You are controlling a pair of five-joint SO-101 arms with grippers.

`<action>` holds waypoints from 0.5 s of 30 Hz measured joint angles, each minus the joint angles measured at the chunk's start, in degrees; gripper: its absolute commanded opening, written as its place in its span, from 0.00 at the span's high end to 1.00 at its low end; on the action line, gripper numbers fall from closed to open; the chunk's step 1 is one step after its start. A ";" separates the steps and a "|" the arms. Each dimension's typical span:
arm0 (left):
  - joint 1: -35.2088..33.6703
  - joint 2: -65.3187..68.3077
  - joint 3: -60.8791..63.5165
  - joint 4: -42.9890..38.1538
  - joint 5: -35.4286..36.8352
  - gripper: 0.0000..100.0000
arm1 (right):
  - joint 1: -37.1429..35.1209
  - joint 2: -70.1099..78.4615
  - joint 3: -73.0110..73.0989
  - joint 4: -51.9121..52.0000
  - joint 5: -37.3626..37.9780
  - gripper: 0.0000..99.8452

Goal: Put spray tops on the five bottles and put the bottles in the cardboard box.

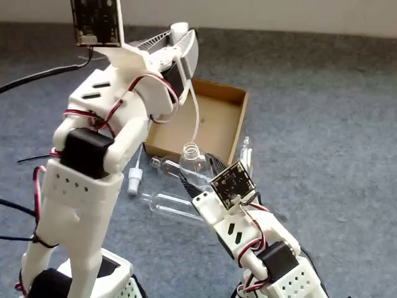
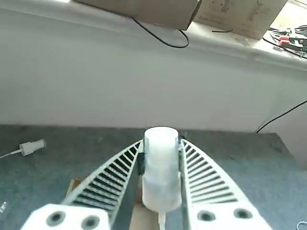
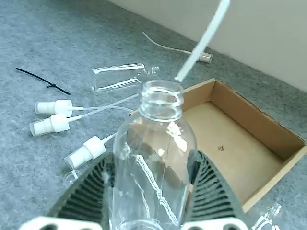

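Note:
My left gripper (image 1: 178, 34) is raised high over the near edge of the cardboard box (image 1: 218, 118), shut on a white spray top (image 2: 160, 167). Its thin dip tube (image 1: 196, 112) hangs straight down. The tube's tip (image 3: 179, 78) sits just above and slightly beside the open neck of a clear bottle (image 3: 153, 158). My right gripper (image 3: 153, 165) is shut on that bottle and holds it upright in front of the box (image 3: 230, 139). The box holds nothing.
Three spray tops (image 3: 53, 116) lie on the grey carpet beside the held bottle, another (image 2: 31, 146) farther off. Clear bottles lie on the carpet (image 1: 170, 205), (image 1: 162, 166), (image 3: 117, 76), and one (image 1: 246, 152) beside the box. A black tie (image 3: 43, 81) lies nearby.

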 measured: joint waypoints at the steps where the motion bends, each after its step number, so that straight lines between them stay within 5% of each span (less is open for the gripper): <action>1: -0.18 0.00 1.23 -2.02 0.00 0.94 | 0.00 0.00 0.00 0.00 0.00 1.00; 15: -0.53 -1.58 2.99 -1.32 0.00 0.94 | 0.00 0.00 0.00 0.00 0.00 1.00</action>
